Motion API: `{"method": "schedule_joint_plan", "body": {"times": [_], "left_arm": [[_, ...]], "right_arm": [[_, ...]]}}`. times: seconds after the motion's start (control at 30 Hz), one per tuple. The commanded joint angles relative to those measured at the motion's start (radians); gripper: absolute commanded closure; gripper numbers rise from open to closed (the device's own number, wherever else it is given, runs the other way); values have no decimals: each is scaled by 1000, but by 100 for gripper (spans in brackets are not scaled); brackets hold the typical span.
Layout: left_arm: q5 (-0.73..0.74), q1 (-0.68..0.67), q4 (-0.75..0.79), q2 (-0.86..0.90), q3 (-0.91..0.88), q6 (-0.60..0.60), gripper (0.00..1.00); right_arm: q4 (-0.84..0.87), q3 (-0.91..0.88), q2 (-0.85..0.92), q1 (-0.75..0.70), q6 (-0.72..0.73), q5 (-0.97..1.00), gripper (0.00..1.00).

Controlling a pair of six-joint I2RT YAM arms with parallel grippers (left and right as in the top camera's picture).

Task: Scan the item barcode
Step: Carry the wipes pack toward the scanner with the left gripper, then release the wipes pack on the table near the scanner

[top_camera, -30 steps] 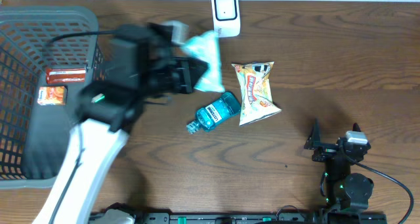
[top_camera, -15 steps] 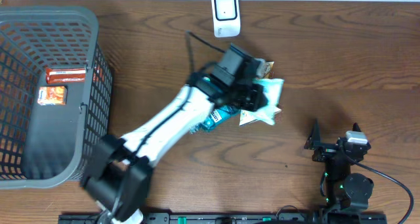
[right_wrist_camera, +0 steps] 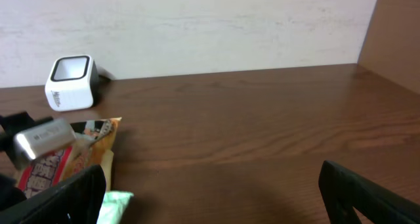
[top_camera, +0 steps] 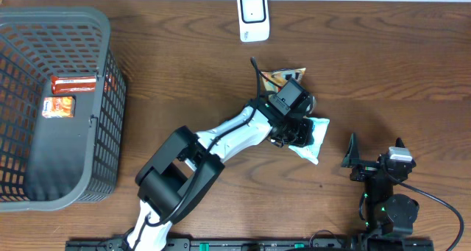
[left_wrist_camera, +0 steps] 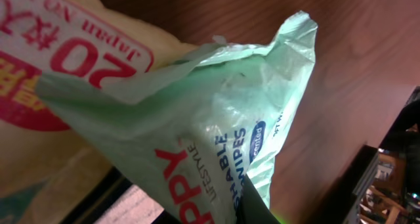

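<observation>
Finding 1: The left gripper (top_camera: 296, 127) has its jaws pressed together on a pale green wipes packet (top_camera: 312, 138). It pinches the packet by one edge, so the rest hangs free with the printed face turned up to the left wrist camera (left_wrist_camera: 223, 138). No barcode shows on that face.

Finding 2: The packet is well apart from the scanner (top_camera: 252, 15), on the robot's side of it and low over the table. At that remove it cannot be read; I judge it is not being presented to the scanner.

Finding 3: A snack bag (top_camera: 280, 79) lies between the scanner and the held packet, partly under the left arm, and crowds the direct path back.

Finding 4: The right gripper (top_camera: 374, 161) is parked farther from the scanner than the packet. Its jaws are spread wide and hold nothing, which suggests it has no part in this step.
</observation>
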Motion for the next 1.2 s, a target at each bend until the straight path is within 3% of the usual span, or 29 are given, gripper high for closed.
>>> {"method": "schedule_joint_plan", "body": {"times": [0.0,0.17,0.3,0.53,0.63,0.77,0.93,1.17], "left_arm": [[-27,22,-7,17,-1,-9,92],[-158,64,-48,17,-1,-9,93],[-178,101,-68,17,-1,-5,92],[-8,105,-81,17,0,23,92],[46,90,-82,17,0,60,75],[93,97,-83,-4,3,60,37],[91,140,-90,-116,12,63,26],[57,305,-93,-406,23,100,23]], "right_arm": [[-3,-1,-3,6,14,5,1],[-3,-1,-3,6,14,5,1],[-3,-1,-3,6,14,5,1],[-3,-1,-3,6,14,5,1],[-3,-1,-3,6,14,5,1],[-3,-1,-3,6,14,5,1],[-3,-1,-3,6,14,5,1],[-3,-1,-3,6,14,5,1]]}}
